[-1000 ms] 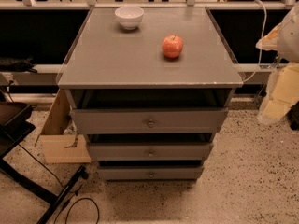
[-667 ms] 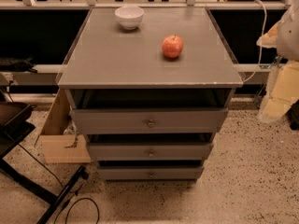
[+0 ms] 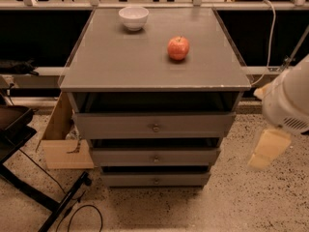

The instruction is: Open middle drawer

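Observation:
The grey cabinet (image 3: 154,62) has three drawer fronts. The middle drawer (image 3: 120,157) is the second one, a wide flat grey front with a small round knob (image 3: 155,158) at its centre, and it sits nearly flush with the other fronts. My gripper (image 3: 267,150) shows as a pale yellowish shape under the white arm housing (image 3: 288,103). It hangs to the right of the cabinet at about the middle drawer's height, well apart from the knob and touching nothing.
A red apple (image 3: 178,48) and a white bowl (image 3: 133,17) sit on the cabinet top. The top drawer (image 3: 116,125) and bottom drawer (image 3: 125,180) each have a knob. A cardboard box (image 3: 63,146) stands left of the cabinet. A black stand and cable (image 3: 58,204) lie on the speckled floor.
My arm and gripper have moved down and a little left along the cabinet's right side. The drawers, apple and bowl have not moved.

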You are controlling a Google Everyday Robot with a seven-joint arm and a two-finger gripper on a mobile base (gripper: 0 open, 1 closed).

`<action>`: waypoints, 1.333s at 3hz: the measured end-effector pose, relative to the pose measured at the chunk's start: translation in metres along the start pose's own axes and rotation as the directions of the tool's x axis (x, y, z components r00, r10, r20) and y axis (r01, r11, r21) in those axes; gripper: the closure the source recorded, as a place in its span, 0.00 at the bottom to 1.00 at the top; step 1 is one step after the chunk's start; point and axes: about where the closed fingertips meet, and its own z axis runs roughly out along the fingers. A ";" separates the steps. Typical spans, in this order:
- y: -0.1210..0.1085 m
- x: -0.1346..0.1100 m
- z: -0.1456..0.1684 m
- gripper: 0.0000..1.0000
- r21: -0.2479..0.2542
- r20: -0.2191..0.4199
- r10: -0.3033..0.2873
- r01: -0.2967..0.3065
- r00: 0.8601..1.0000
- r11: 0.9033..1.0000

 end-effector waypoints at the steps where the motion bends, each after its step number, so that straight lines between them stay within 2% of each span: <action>1: 0.032 0.026 0.074 0.00 -0.045 -0.055 0.030 -0.033 0.998 0.998; 2: 0.058 0.042 0.155 0.00 -0.103 -0.121 0.009 -0.022 0.993 0.994; 3: 0.078 0.048 0.222 0.00 -0.140 -0.159 -0.022 -0.001 0.987 0.990; 4: 0.083 0.049 0.274 0.00 -0.157 -0.175 -0.033 0.005 0.984 0.988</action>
